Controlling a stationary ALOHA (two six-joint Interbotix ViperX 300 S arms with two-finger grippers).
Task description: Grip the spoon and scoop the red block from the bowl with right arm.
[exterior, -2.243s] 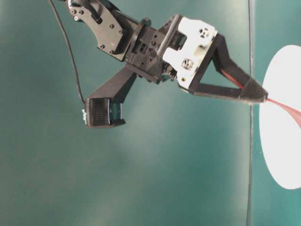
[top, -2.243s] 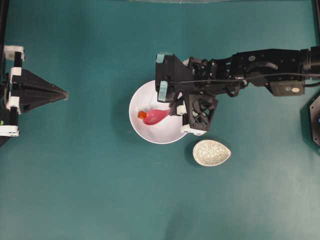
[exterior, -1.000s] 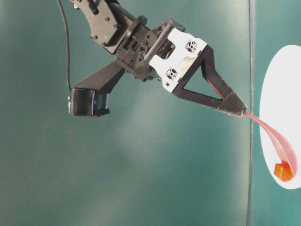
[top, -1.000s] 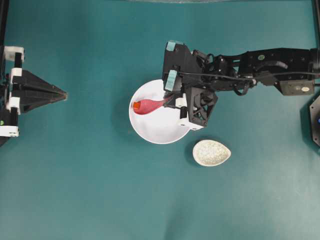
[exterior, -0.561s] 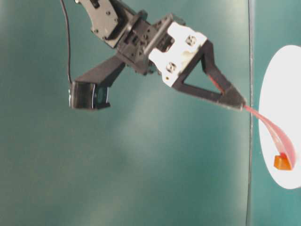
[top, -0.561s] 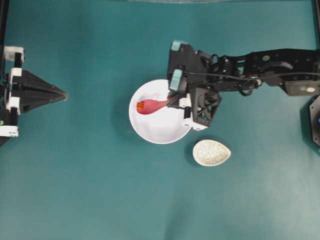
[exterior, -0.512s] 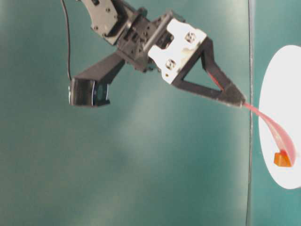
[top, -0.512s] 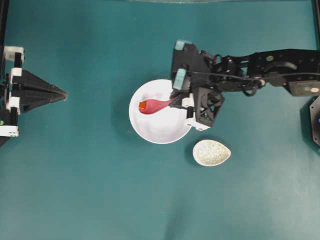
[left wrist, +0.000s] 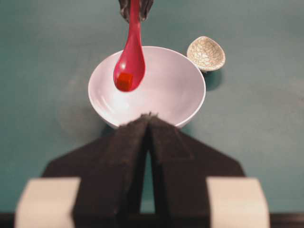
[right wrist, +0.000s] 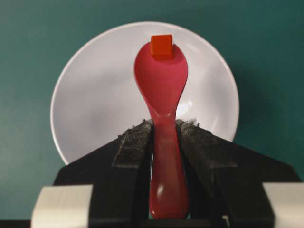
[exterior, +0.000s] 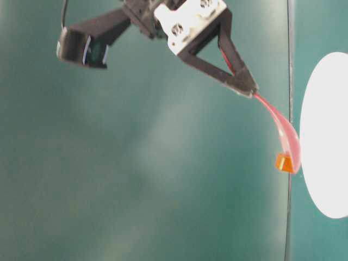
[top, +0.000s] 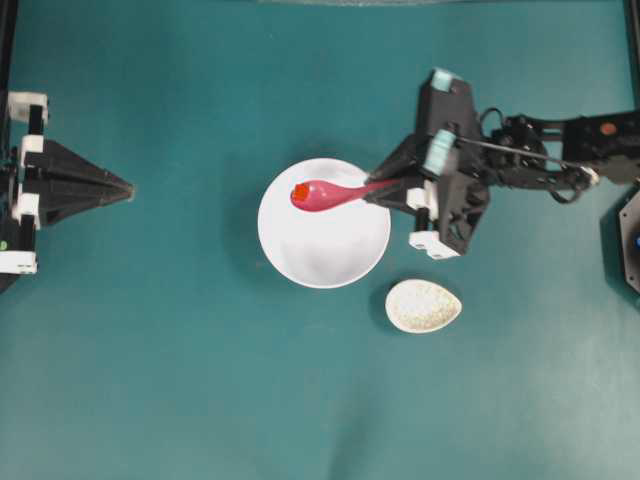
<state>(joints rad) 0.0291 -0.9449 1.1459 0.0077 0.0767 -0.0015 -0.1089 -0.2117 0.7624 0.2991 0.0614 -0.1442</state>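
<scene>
Clamping the spoon [right wrist: 161, 95] handle, the right gripper [right wrist: 164, 130] holds it above the bowl [right wrist: 95, 85]. Red block [right wrist: 161, 46] sits at the scoop's 12 o'clock tip. Scoop looks done; next move needs level carrying.

From my remote station, glossy pink-red spoon [right wrist: 161, 90], red-orange block [right wrist: 162, 46], plain white bowl [top: 300, 255], off-white egg-shaped dish [top: 423, 305] veined with fine grey crackle, teal-green table [top: 180, 360], black right gripper [top: 380, 192] with white brackets and pale teal tape patches.
</scene>
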